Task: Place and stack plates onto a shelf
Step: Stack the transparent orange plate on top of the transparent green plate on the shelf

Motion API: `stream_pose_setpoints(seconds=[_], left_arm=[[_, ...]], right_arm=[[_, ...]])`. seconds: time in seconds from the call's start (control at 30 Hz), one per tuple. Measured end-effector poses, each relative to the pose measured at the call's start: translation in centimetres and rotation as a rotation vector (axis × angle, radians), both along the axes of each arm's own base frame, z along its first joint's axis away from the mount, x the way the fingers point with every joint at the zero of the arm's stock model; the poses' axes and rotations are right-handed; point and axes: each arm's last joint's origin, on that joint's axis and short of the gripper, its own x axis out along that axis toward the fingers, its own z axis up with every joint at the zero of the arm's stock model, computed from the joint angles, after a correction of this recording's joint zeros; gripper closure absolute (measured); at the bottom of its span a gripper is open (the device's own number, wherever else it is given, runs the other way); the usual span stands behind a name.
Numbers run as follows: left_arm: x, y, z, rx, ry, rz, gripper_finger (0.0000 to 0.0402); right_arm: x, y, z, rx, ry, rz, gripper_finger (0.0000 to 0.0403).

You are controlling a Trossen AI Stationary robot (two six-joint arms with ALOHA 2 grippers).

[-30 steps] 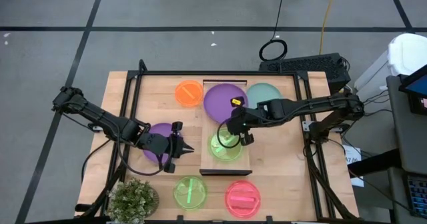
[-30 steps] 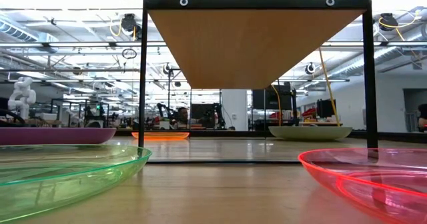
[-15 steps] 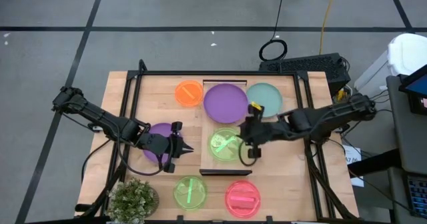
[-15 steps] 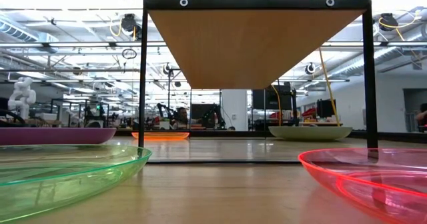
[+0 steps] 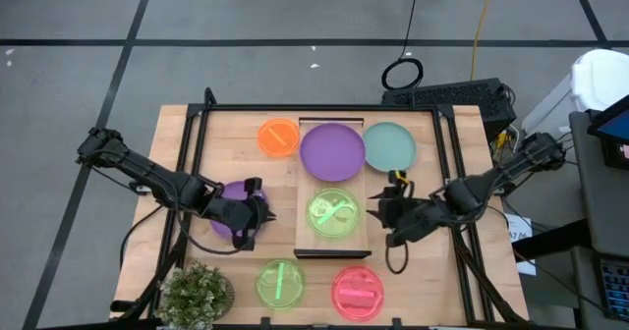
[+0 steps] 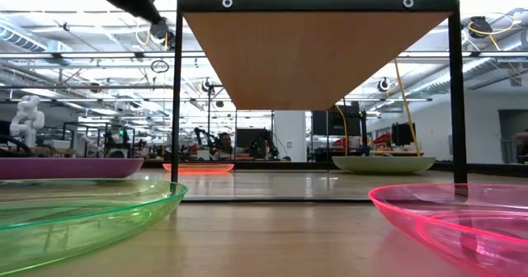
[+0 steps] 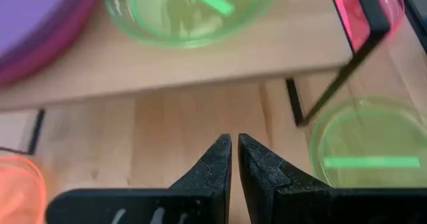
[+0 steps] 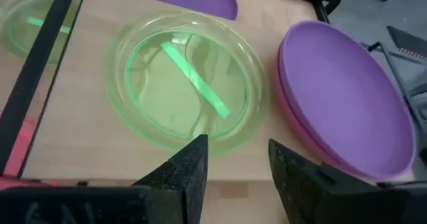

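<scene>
Seen from above, a wooden table (image 5: 187,134) carries a black frame and a raised light-wood shelf (image 5: 334,178) down its middle. On the shelf sit a large purple plate (image 5: 331,150) at the far end, resting on a magenta plate (image 8: 303,134) whose rim only the wrist views reveal, and a clear green plate (image 5: 332,213) just beside them toward the near end. Around the shelf on the tabletop lie a small orange plate (image 5: 278,137), a teal plate (image 5: 389,145), another purple plate (image 5: 233,210), a second green plate (image 5: 279,281) and a pink-red plate (image 5: 356,291). A potted plant (image 5: 195,293) stands at the near left corner.

The right gripper (image 5: 379,212) hovers just off the shelf's right edge, fingers spread apart and holding nothing, facing the green plate. The left gripper (image 5: 263,212) hangs over the loose purple plate, left of the shelf, its fingers pressed almost together on nothing.

The low view shows the shelf's underside between dark posts, with the green and pink-red plates near the camera.
</scene>
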Motion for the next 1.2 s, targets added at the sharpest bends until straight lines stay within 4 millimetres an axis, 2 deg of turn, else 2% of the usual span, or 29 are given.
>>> stream_pose_setpoints(seconds=[0.3, 0.43, 0.67, 0.83, 0.93, 1.2], left_arm=[[0.4, 1.3, -0.6, 0.005, 0.046, 0.067, 0.0369], [0.3, 2.4, -2.1, 0.017, 0.104, 0.103, 0.0369], [-0.3, 3.6, -4.4, -0.014, 0.188, 0.158, 0.0369], [0.0, 4.3, -4.4, -0.042, 0.183, 0.195, 0.0369], [-0.1, 4.8, -4.4, -0.001, 0.187, 0.232, 0.0369], [0.2, 7.6, -4.4, 0.041, 0.177, 0.39, 0.0369]], right_arm=[[-3.2, -1.6, -0.4, 0.141, -0.133, -0.056, 0.0261], [-4.0, -2.0, -0.8, 0.201, -0.196, -0.071, 0.0261], [-4.3, -2.1, -1.5, 0.237, -0.229, -0.046, 0.0261], [-4.2, -2.0, -1.4, 0.227, -0.236, -0.034, 0.0261], [-4.2, -2.0, -1.4, 0.225, -0.235, -0.033, 0.0261], [-4.2, -2.0, -1.4, 0.225, -0.235, -0.033, 0.0261]])
